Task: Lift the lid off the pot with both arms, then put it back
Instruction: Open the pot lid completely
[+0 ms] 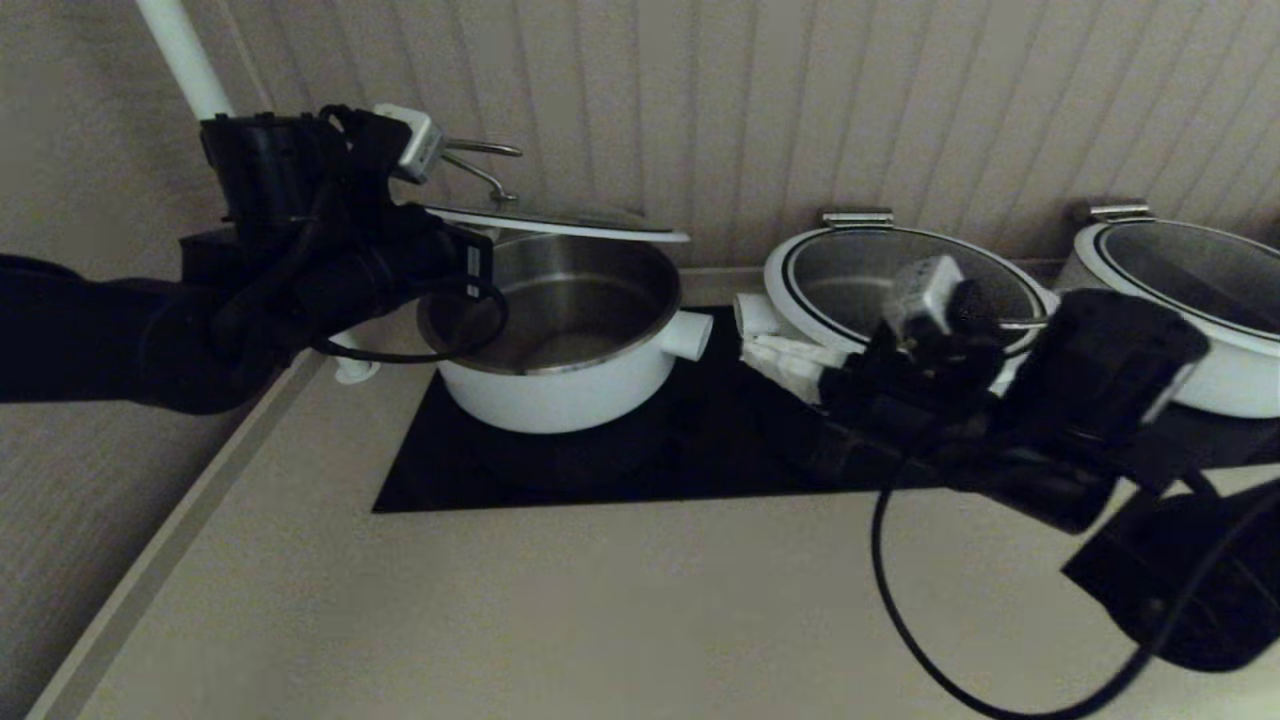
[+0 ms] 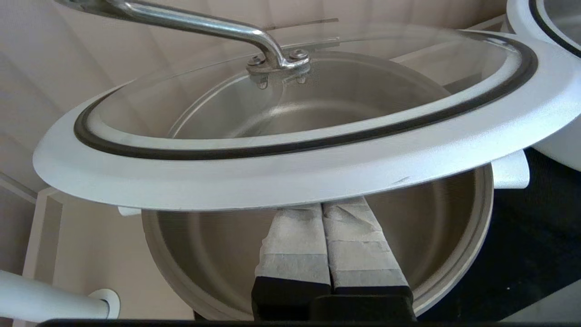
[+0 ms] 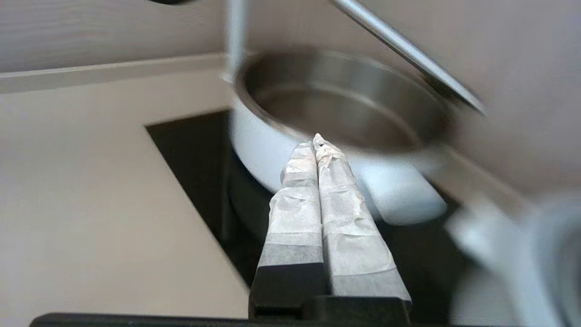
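Note:
The pot is white with a steel inside and a stub handle pointing right; it stands open on the black cooktop. The lid hangs tilted above it, loop handle up. In the left wrist view the lid's white rim lies over my left gripper, which is shut with its tips hidden under the rim, above the pot's inside. My right gripper is shut and empty, just right of the stub handle; its view shows the pot beyond the fingertips.
Two like white pots with lids on stand to the right, the middle one behind my right wrist and another at the far right. A white pipe rises at the back left. The ribbed wall is close behind. The counter's edge runs along the left.

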